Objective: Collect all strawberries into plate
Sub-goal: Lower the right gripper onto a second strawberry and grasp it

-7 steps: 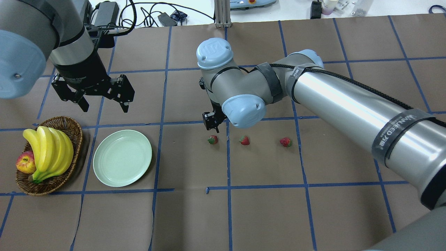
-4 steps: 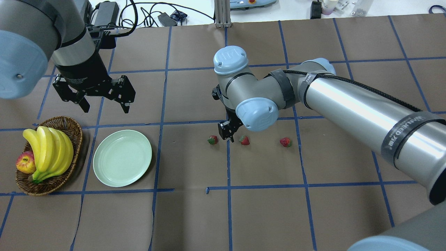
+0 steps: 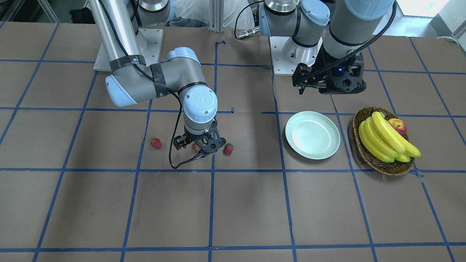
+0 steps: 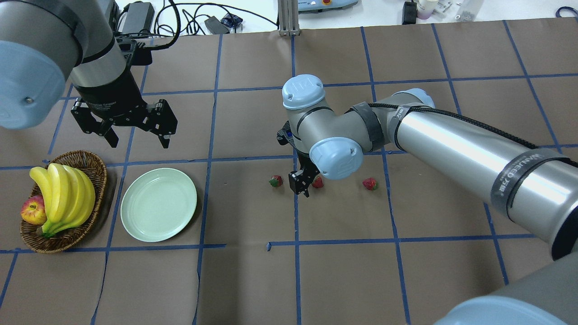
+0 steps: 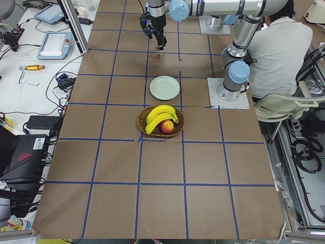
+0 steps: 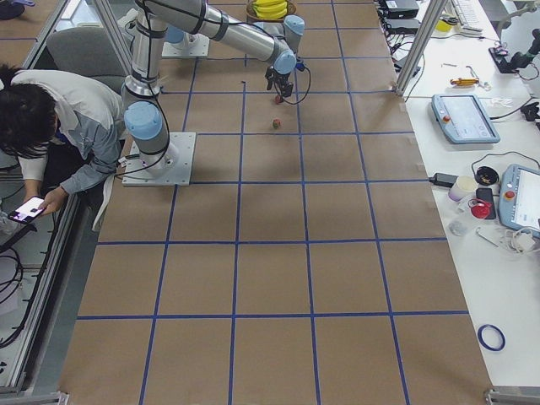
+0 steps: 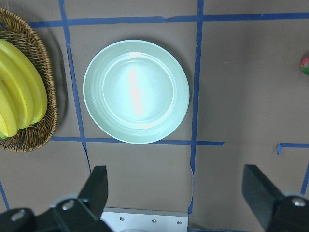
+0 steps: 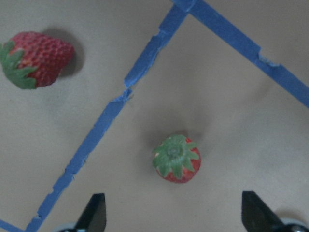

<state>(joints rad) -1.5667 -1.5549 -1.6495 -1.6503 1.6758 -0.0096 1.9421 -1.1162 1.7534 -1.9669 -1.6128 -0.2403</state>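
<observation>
Three strawberries lie in a row on the brown table: one (image 4: 276, 181), a middle one (image 4: 319, 182) and one farther right (image 4: 370, 183). My right gripper (image 4: 309, 184) is open and hangs low over the middle strawberry. In the right wrist view this berry (image 8: 176, 158) stands cap-up between the two fingers, untouched, with another berry (image 8: 36, 59) beyond the blue tape. The pale green plate (image 4: 158, 204) lies empty at the left. My left gripper (image 4: 137, 141) is open and empty, above and behind the plate (image 7: 136, 92).
A wicker basket (image 4: 92, 163) with bananas (image 4: 67, 194) and an apple (image 4: 32, 210) stands just left of the plate. Blue tape lines cross the table. Cables and devices lie along the far edge.
My right gripper has moved to the right and nearer the camera, from behind the leftmost strawberry to over the middle one. The left arm has barely moved.
</observation>
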